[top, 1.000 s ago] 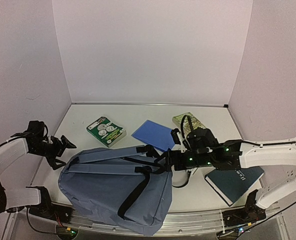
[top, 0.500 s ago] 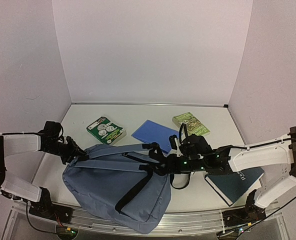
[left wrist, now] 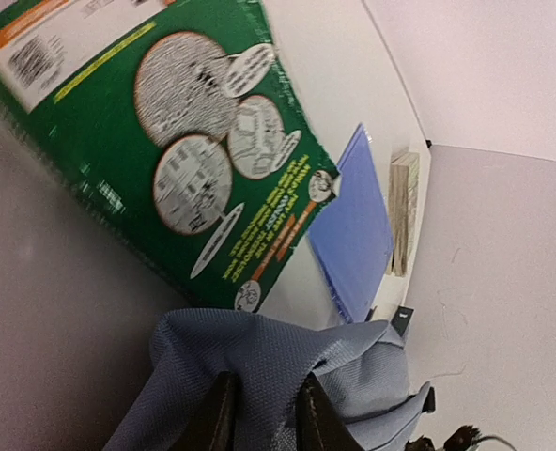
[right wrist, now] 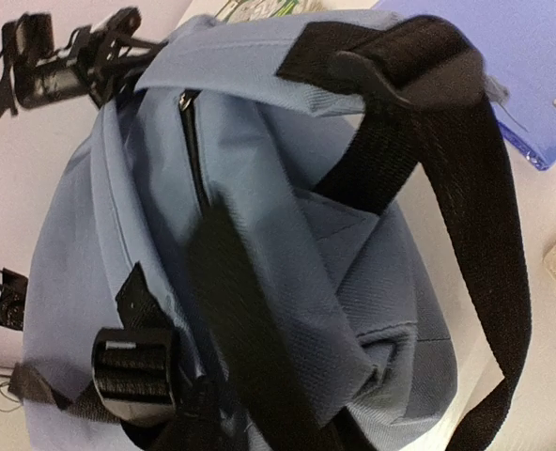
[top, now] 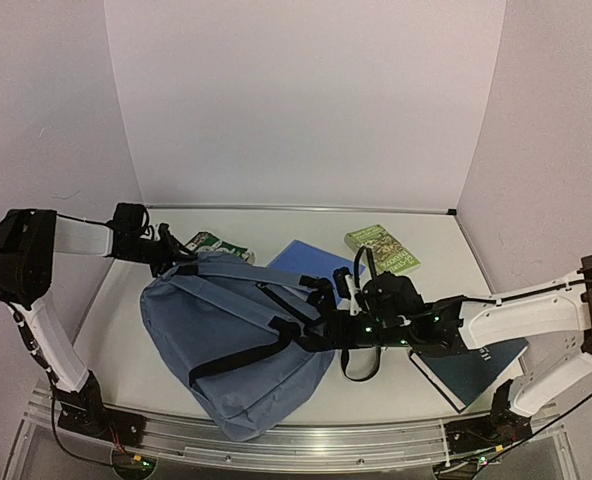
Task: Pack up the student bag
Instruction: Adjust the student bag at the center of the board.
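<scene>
The student bag, a big slate-blue backpack with black straps, lies back side up across the middle of the table. My left gripper is shut on a fold at the bag's far left corner. In the left wrist view that blue fabric sits pinched between the two fingers. My right gripper is at the bag's right edge among the straps. In the right wrist view a thick fold of the bag fills the space at its jaws, and the fingers show only as dark blurs.
A green book lies behind the bag, partly covered by it. A flat blue notebook and a pale green book lie at the back middle. A dark teal book lies under my right arm.
My left gripper reached the bag's corner, closed on it and dragged it back over the green book. The right gripper closed at the bag's right edge and shifted slightly left.
</scene>
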